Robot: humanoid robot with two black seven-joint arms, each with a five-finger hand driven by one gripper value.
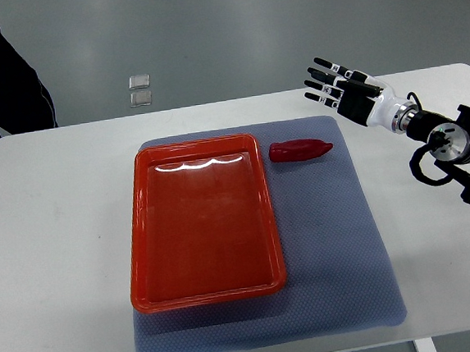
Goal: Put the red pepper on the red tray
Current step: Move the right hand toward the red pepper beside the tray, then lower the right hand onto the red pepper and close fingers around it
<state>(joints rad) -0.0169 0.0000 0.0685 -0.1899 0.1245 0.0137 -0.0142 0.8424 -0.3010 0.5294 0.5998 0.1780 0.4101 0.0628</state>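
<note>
1. Your red pepper [299, 150] lies on its side on the grey mat [339, 241], just beside the upper right corner of the red tray [138, 234], with a narrow gap between them. Its pointed end faces right, away from the tray.
2. The red tray sits on the left part of the same mat, long side running away from you, and you can see nothing inside it but glare along the far end.
3. The mat lies on the white table [59, 241], which fills most of your view.
4. Your right hand [339, 93] is up and to the right of the pepper, well apart from it, above the mat's far right corner. Its fingers are spread and straight, pointing left, holding nothing; the arm enters from the right edge.
5. Beyond the table you can see grey floor with two small pale squares [139, 90], and a dark-clothed person [0, 73] at the upper left.
</note>
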